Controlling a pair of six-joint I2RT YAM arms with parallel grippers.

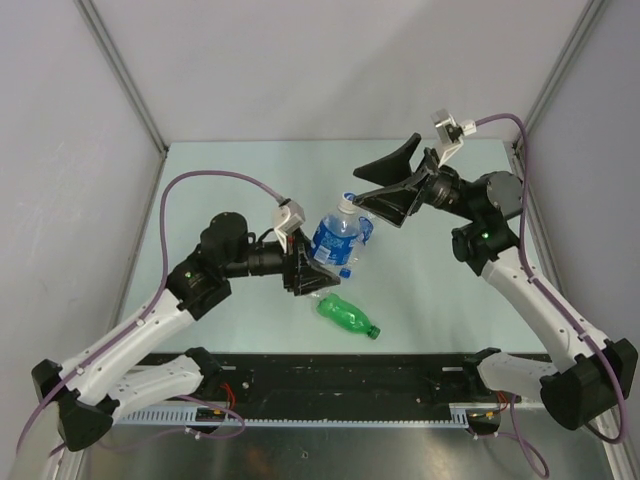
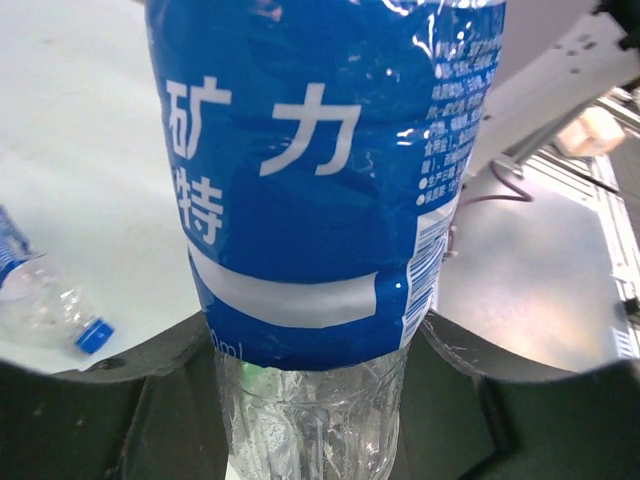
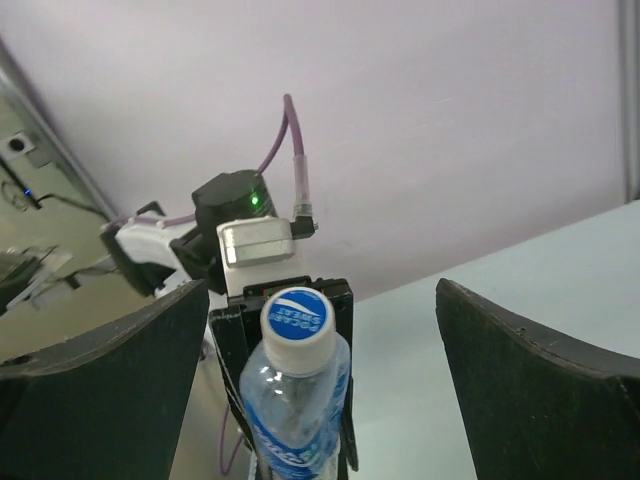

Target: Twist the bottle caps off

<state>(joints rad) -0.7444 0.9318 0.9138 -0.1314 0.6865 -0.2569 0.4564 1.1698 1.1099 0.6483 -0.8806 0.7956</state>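
Left arm reaches from near-left base toward centre, elbow bent, wrist level. Left gripper [image 1: 310, 268] clamped on lower body of clear plastic bottle with blue label [image 1: 335, 238], held tilted above pale surface [image 1: 220, 170]. White round screw cap [image 1: 347, 203] sits on its neck, pointing far-right.

Right arm rises from near-right base, forearm angled toward centre. Right gripper [image 1: 388, 182] spread wide, aimed at white cap, fingers not touching it.

All-green plastic bottle [image 1: 345, 313] with green cap [image 1: 374, 331] lies on surface, near centre. Second clear bottle [image 2: 30, 290] with blue cap [image 2: 93, 335] lies on surface too.

Top view downward; wrist views close, share bottle [image 2: 320, 200]
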